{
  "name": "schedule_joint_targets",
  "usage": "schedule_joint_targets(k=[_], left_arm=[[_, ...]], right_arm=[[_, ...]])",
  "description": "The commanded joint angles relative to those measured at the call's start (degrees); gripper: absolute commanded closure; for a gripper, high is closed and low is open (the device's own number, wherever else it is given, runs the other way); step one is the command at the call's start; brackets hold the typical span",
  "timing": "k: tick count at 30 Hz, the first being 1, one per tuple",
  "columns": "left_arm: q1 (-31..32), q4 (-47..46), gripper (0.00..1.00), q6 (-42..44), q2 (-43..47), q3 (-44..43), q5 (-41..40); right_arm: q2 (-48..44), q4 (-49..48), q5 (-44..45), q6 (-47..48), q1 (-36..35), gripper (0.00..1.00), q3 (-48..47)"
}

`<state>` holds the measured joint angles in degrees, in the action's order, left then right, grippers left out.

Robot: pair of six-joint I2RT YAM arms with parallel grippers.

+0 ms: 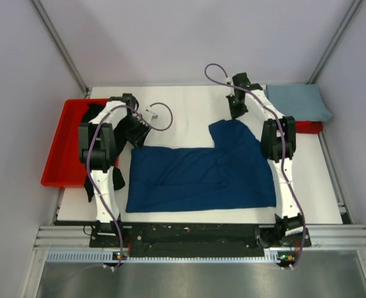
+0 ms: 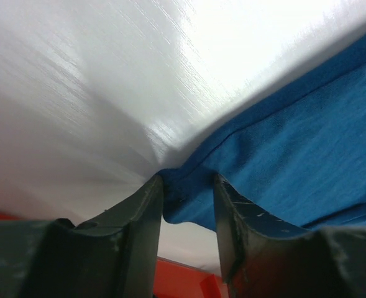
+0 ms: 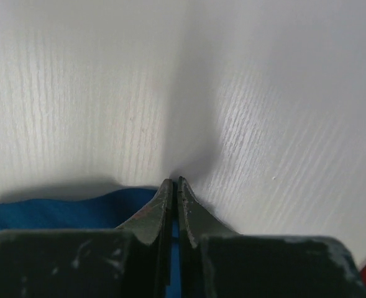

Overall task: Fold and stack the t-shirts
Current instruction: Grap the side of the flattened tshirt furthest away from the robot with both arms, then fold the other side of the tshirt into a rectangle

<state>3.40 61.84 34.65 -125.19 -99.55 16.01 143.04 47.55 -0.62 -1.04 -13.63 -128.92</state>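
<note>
A navy blue t-shirt (image 1: 201, 177) lies spread over the middle of the white table, with one flap raised toward the back right. My left gripper (image 1: 139, 133) is at the shirt's back-left corner. In the left wrist view its jaws (image 2: 189, 183) stand apart with that corner (image 2: 189, 198) bunched between the fingertips. My right gripper (image 1: 237, 113) is at the tip of the raised flap. Its jaws (image 3: 175, 181) are shut with blue cloth (image 3: 58, 214) pinched between them. A folded pale grey-blue shirt (image 1: 297, 99) lies at the back right. Something black (image 1: 94, 112) shows in the left tray, mostly hidden by my left arm.
A red plastic tray (image 1: 64, 149) sits off the table's left edge. A second red piece (image 1: 310, 127) shows under the pale shirt at the back right. White walls and metal posts close in the back and both sides.
</note>
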Motion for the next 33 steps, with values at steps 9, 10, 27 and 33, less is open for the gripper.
schedule_joint_targets(k=[9,10,27,33], left_arm=[[-0.32,-1.98,1.0,1.99,7.39,3.55,4.28],[-0.32,-3.12,1.0,2.78,10.02,5.22,4.81],[-0.32,-3.83,1.0,11.84,32.54,30.97,-0.1],[-0.32,-5.68,1.0,12.28,32.29,36.53,-3.0]], right_arm=[[-25.94,1.68,-4.83,-2.65,-0.87,1.0,20.43],[-29.1,0.71,-4.65,-3.0,-0.87,1.0,23.77],[-80.72,5.45,0.36,-15.47,-1.32,1.0,69.51],[-76.25,11.41,-1.31,-21.19,-0.08,1.0,72.75]])
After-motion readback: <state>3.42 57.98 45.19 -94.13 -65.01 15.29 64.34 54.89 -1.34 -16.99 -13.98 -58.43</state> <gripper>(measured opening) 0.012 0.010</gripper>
